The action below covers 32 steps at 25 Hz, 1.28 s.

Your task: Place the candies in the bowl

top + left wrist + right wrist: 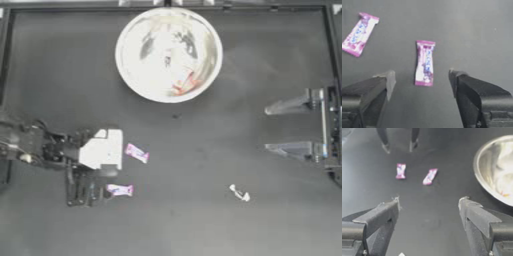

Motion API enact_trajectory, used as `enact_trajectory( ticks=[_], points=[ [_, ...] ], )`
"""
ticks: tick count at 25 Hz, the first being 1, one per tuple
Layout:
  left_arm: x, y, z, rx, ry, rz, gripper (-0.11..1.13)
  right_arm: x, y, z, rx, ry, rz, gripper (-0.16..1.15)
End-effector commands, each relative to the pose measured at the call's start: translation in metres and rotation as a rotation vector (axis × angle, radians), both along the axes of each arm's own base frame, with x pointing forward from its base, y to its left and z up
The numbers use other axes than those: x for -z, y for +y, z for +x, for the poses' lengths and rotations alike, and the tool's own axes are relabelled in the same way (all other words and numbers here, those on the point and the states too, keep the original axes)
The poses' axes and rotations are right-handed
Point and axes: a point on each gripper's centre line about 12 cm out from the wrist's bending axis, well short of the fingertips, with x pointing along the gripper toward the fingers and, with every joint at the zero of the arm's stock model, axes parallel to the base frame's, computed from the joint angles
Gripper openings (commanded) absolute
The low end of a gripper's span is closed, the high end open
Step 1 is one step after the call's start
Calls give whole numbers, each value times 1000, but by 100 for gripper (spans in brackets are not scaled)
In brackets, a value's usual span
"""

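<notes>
Left tool (422, 77) hovers low, spread around purple candy (424, 63).

A lab-style robot test bench is shown. A bare dark table (200, 220) is bounded by a raised frame (80, 7) along the upper edge of the frame, and robot arm hardware is mounted at the left and right edges. No household furnishings are seen.
</notes>
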Motion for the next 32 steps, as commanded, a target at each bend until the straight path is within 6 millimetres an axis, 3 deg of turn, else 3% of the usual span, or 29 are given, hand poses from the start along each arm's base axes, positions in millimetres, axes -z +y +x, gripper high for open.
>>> enact_trajectory(
  ticks=[1, 18, 32],
  points=[
    [-5, -4, 13, 13, -19, 22, 96, -4, 0, 2, 1, -16, 10, 99],
    [20, -23, 30, 30, 59, 49, 96, -2, 2, 2, -9, -35, 24, 99],
    [43, -18, 32, 13, 140, 97, 95, -4, 3, 2, -17, -50, 25, 99]
  ],
)
